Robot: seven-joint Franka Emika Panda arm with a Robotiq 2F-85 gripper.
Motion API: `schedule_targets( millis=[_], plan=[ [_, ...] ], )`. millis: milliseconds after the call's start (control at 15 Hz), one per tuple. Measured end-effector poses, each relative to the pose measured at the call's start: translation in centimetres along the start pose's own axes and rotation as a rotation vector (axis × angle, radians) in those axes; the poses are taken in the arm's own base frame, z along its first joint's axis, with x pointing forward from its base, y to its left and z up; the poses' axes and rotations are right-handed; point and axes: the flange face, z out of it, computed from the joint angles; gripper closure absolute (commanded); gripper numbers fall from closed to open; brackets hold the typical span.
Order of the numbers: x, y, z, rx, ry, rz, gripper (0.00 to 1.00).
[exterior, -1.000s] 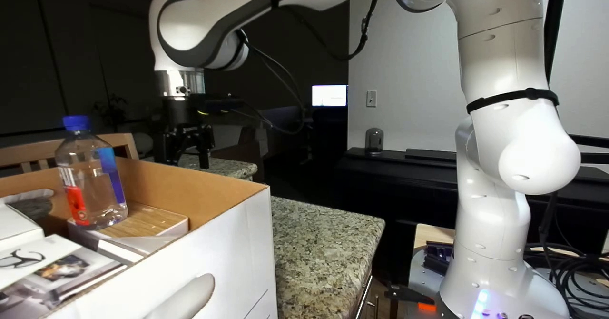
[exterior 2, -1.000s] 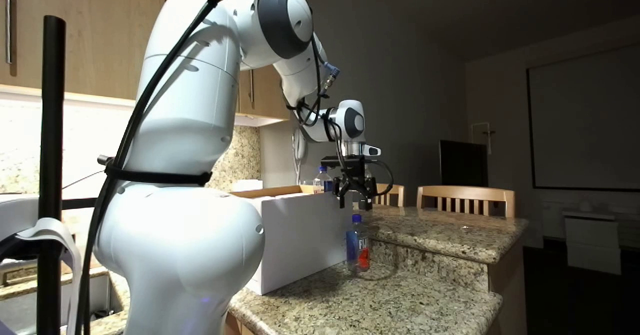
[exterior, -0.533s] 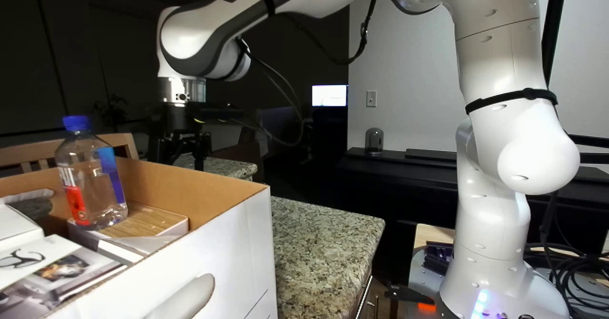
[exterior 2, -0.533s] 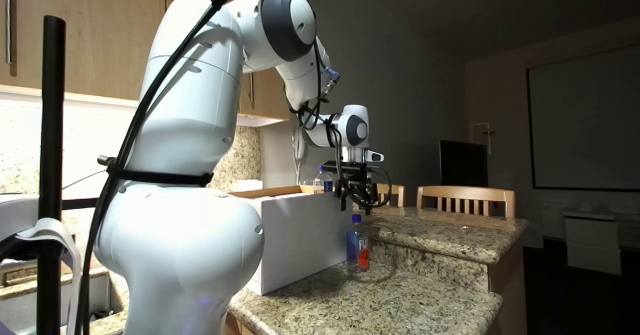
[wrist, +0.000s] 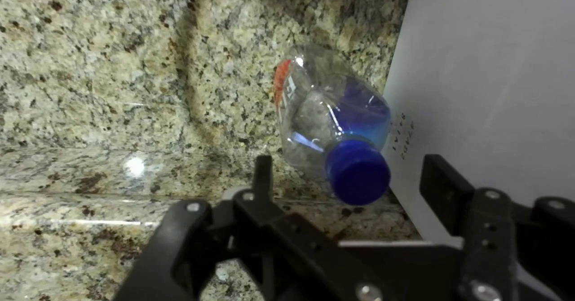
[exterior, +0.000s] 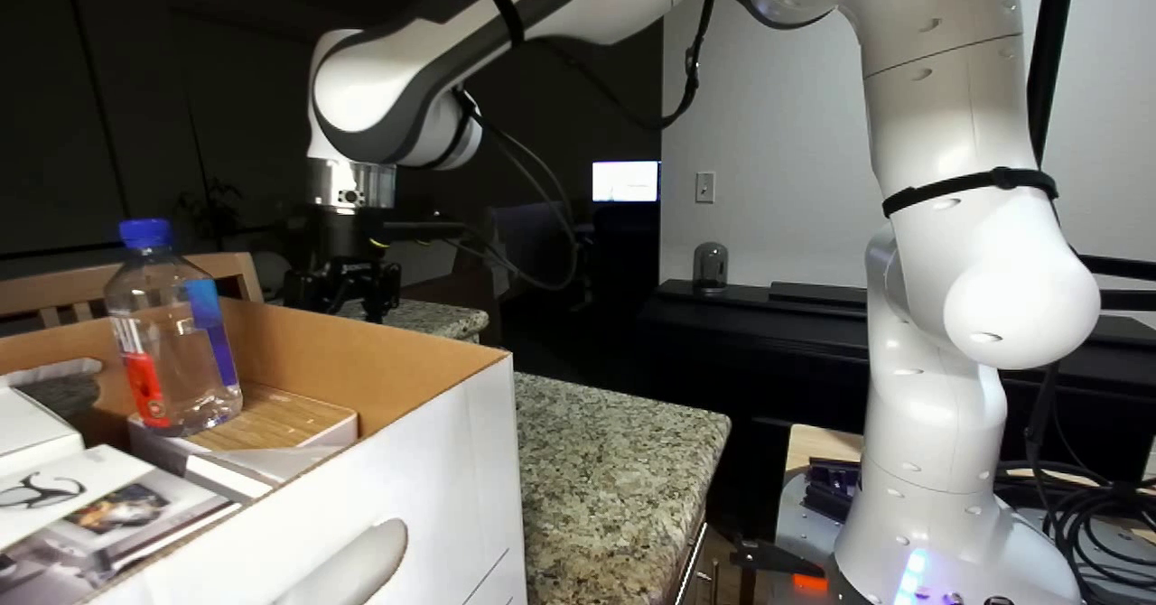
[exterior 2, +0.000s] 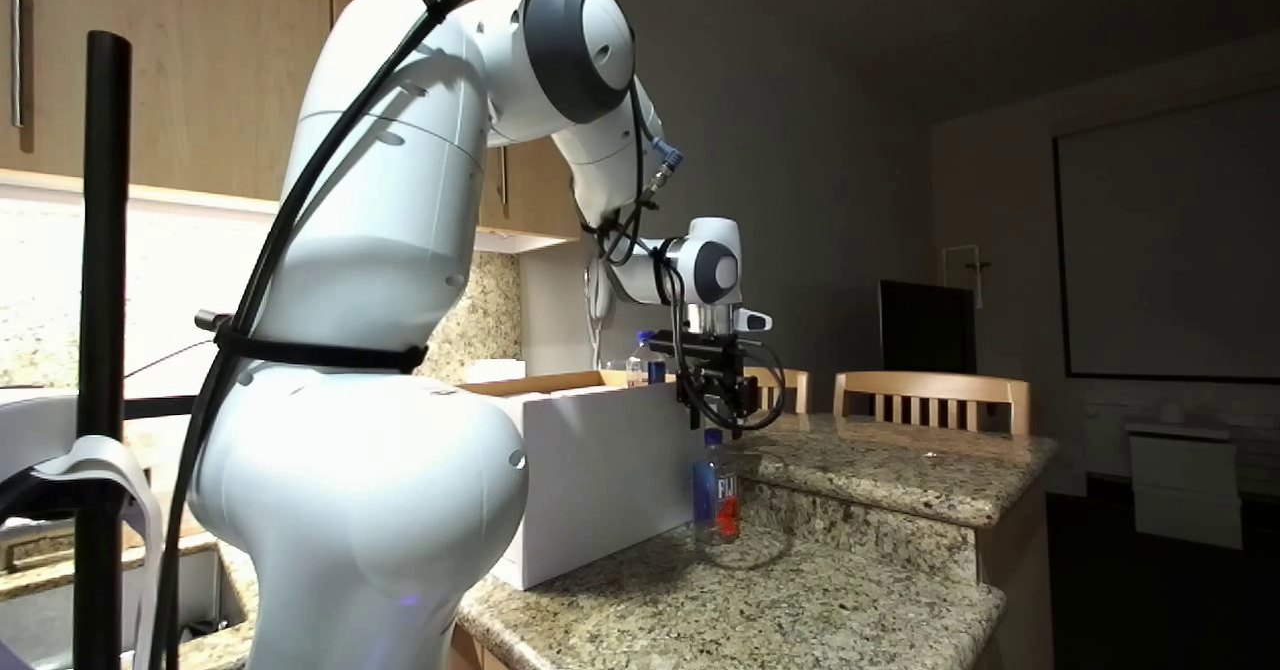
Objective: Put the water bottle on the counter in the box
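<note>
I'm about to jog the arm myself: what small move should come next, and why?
Probably lower the gripper slightly, without closing yet: in the wrist view it is open, with the blue cap of the water bottle showing between its fingers. The bottle stands upright on the counter, close beside the box, so I would go slowly.

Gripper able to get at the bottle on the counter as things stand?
Probably yes: the open gripper hangs above the bottle, and nothing shows between them in the wrist view. The box stands close beside the bottle, so room on that side may be tight.
</note>
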Motion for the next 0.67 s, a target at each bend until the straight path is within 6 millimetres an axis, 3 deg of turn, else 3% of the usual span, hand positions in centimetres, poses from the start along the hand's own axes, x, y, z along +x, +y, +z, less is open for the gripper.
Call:
schedule_targets(
  millis=[400,467,667],
  plan=[
    [0.0,0.2,1.0,0.008,-0.004,0.012,0.85],
    [0.0,0.2,1.2,0.010,-0.007,0.014,0.88],
    [0.0,0.2,1.3,0.013,-0.004,0.015,0.85]
  ],
)
